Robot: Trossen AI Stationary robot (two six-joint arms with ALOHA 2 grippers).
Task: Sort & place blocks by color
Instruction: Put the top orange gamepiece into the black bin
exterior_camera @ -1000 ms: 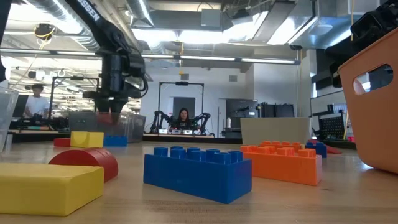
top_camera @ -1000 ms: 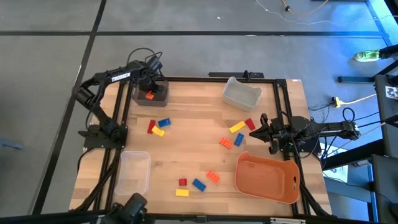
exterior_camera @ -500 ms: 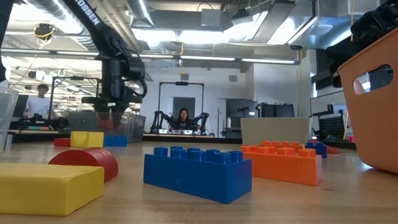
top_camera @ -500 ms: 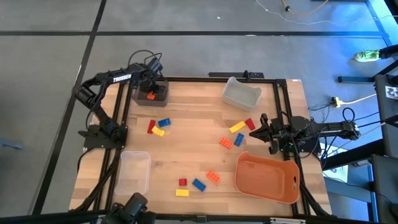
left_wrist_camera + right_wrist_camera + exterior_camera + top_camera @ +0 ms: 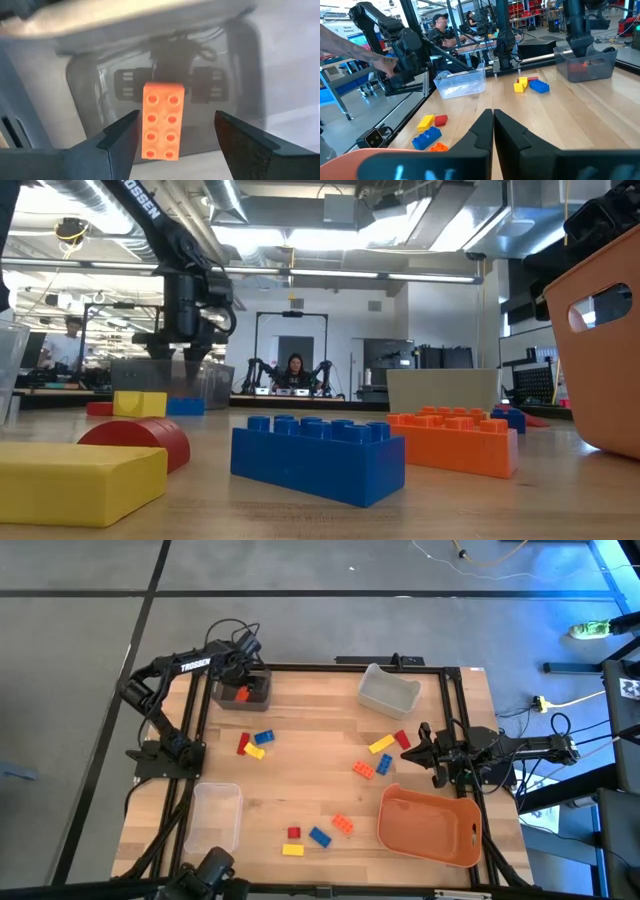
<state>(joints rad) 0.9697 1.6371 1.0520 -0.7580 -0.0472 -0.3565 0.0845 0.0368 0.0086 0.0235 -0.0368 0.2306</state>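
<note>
left arm (image 5: 165, 680): black, jointed, white TROSSEN lettering on the upper link
right arm (image 5: 510, 750): black, slim links, cable along it
left gripper (image 5: 175, 145): two dark wedge-shaped fingers with flat inner faces
right gripper (image 5: 493, 131): two black tapered fingers
cables (image 5: 232, 635): black loops at the left wrist
</note>
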